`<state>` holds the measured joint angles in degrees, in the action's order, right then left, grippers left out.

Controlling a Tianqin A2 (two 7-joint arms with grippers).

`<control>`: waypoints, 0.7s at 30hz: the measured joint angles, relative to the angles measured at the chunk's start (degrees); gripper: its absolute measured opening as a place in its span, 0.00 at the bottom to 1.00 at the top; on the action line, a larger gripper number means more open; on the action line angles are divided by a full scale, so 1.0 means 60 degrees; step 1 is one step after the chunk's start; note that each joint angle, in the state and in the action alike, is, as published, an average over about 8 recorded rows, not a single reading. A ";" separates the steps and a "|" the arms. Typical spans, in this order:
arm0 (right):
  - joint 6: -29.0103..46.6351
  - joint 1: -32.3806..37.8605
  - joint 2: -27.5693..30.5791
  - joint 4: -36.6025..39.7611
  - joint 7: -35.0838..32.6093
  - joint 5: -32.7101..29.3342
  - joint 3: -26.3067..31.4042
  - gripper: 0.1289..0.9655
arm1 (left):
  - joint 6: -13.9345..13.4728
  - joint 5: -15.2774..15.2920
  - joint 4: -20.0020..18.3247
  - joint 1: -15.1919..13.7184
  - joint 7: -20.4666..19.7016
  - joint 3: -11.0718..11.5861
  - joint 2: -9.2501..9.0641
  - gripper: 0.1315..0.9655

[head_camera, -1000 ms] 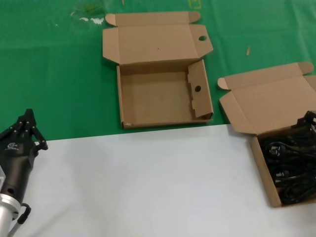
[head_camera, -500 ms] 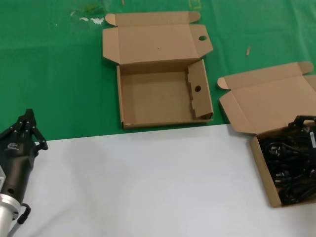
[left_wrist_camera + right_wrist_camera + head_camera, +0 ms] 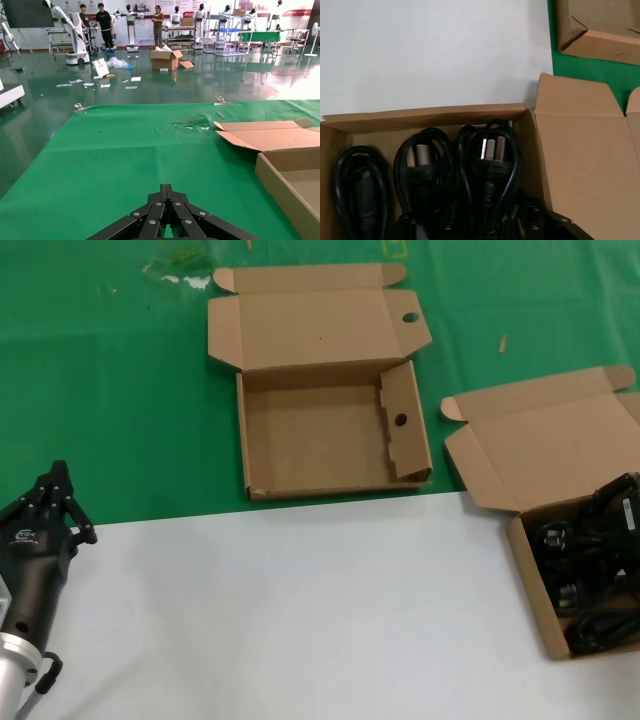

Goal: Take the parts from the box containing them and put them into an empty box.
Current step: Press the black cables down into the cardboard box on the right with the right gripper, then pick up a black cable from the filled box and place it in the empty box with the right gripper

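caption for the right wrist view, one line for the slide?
Right gripper low over coiled black power cords inside the plain-lidded cardboard box.

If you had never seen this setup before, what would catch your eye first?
Probably the two open cardboard boxes: the empty box on the green cloth in the middle, and the box of black power cords at the right edge, where the right pincer reaches in. The left pincer waits at the near left.
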<state>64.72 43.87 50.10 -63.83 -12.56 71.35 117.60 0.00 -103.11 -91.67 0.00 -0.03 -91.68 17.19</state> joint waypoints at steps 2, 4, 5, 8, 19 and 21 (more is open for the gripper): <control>0.0142 0.0056 0.0044 -0.0088 0.0153 -0.0026 0.0026 0.37 | 0.0000 0.0000 0.0000 0.0000 0.0000 0.0000 0.0000 0.01; 0.0336 0.0102 0.0117 -0.0241 0.0375 -0.0039 0.0045 0.32 | 0.0000 0.0000 0.0000 0.0000 0.0000 0.0000 0.0000 0.01; 0.0445 0.0121 0.0162 -0.0335 0.0503 -0.0040 0.0052 0.29 | 0.0000 0.0000 0.0000 0.0000 0.0000 0.0000 0.0000 0.01; 0.0805 0.0172 0.0317 -0.0663 0.0919 -0.0011 0.0055 0.21 | 0.0000 0.0000 0.0000 0.0000 0.0000 0.0000 0.0000 0.01; 0.2227 0.0704 0.0799 -0.2314 0.2530 0.0428 -0.0161 0.08 | 0.0000 0.0000 0.0000 0.0000 0.0001 0.0000 0.0000 0.01; 0.2457 0.0892 0.0806 -0.2643 0.2822 0.0566 -0.0222 0.07 | 0.0000 0.0000 0.0000 0.0000 0.0001 0.0000 0.0000 0.01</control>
<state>79.46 49.23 54.93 -79.69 4.37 74.75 116.27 0.00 -103.11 -91.67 0.00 -0.02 -91.68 17.19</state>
